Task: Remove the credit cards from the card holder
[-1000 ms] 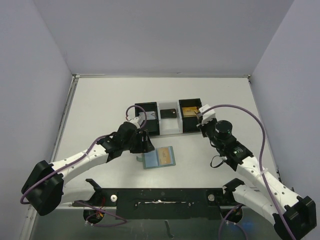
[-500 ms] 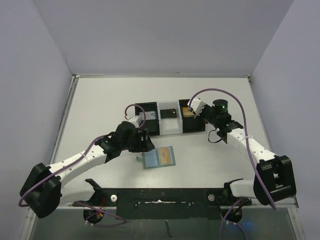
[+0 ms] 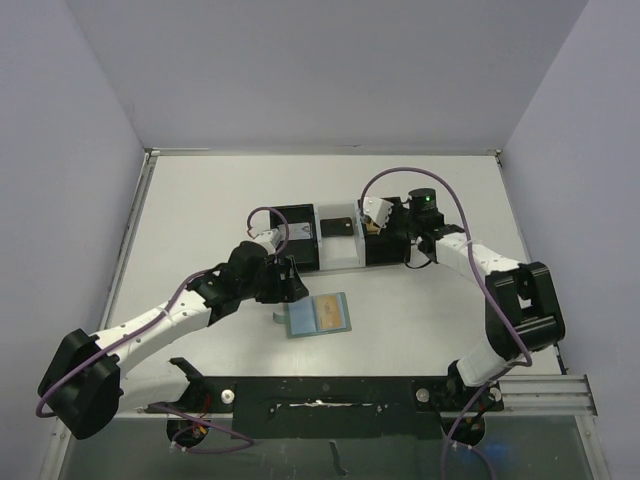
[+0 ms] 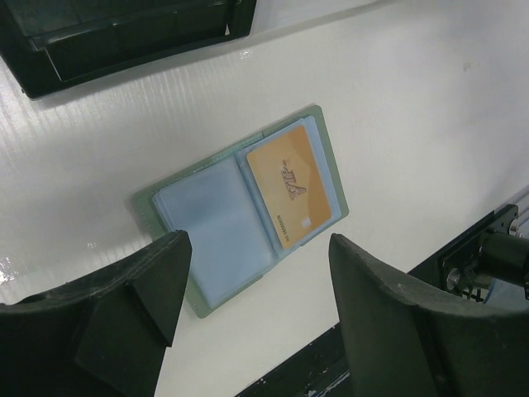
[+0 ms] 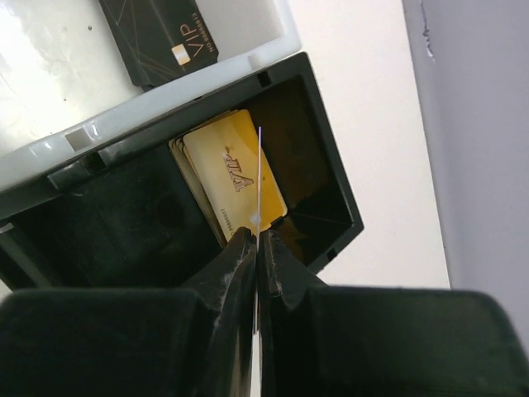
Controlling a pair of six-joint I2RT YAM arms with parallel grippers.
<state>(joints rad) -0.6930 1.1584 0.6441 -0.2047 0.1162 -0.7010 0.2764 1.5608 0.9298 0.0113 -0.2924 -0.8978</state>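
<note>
Fingers (image 4: 388, 331) of the left gripper (image 4: 261, 252) stand wide apart with nothing between them, poised over the card holder (image 4: 207, 223). The holder lies opened flat on the table (image 4: 413, 99), between the two tips and just ahead of them. A gold card (image 4: 289, 186) sits in the pocket on the side of the right-hand finger, while the other pocket shows only pale blue lining. Farther ahead of the tips, past the holder, stands the left black box (image 4: 124, 33). The right gripper (image 5: 256, 236) has its fingers pressed together on a pale card (image 5: 259, 165) seen edge-on, which juts out from the tips over the open right black box (image 5: 335, 178). Beneath the tips, inside that box, lie stacked gold cards (image 5: 223, 165). Off to their left, a dark card (image 5: 161, 37) rests in a white tray (image 5: 66, 74).
</note>
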